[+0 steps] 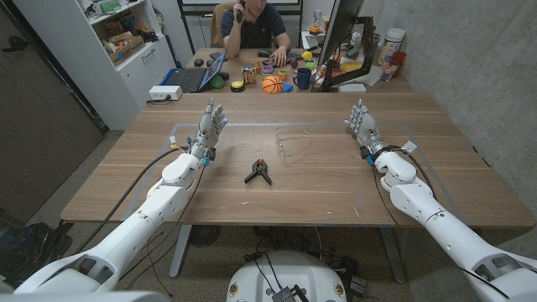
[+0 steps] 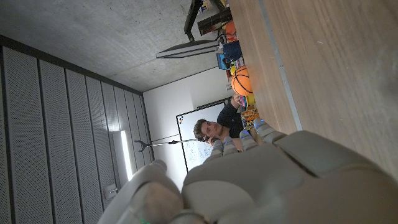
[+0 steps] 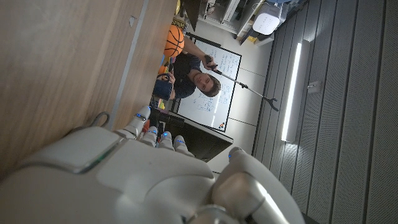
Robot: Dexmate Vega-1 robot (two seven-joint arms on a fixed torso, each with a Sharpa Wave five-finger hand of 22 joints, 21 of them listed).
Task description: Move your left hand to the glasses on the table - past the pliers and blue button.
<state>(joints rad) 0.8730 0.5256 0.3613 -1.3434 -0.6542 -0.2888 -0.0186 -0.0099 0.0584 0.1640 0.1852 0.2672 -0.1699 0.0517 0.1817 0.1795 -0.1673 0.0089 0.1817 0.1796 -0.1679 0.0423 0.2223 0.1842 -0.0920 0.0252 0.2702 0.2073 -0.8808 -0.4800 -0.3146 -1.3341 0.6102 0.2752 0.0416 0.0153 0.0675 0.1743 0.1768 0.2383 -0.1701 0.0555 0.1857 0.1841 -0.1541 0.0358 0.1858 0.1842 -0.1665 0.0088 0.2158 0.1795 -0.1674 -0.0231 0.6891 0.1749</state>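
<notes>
**Left hand raised and empty, glasses lying apart from it**

Standing on the wooden tabletop [image 1: 336,180], the pliers [image 1: 258,172] are taken as the landmark: a small black tool with orange at its joint, lying near the middle with its handles spread toward the robot. The glasses [image 1: 288,138], thin wire frames, are seen just beyond the pliers and slightly to the robot's right of them, lying on the wood and touched by nothing. The left hand [image 1: 211,122] is held well to the robot's left of the pliers and a little farther from the robot than they are; its fingers are spread and pointing forward, and nothing is gripped in it. In the left wrist view the back of that hand [image 2: 280,180] is shown with its fingertips reaching toward the far clutter. The right hand [image 1: 361,122] is held well to the right of the pliers, past the glasses, fingers likewise apart and empty. Far beyond the pliers, at the table's far end, a small basketball [image 1: 273,84], a blue mug [image 1: 303,78] and a laptop [image 1: 195,77] are set, and a seated person [image 1: 254,32] is seen behind them.
</notes>
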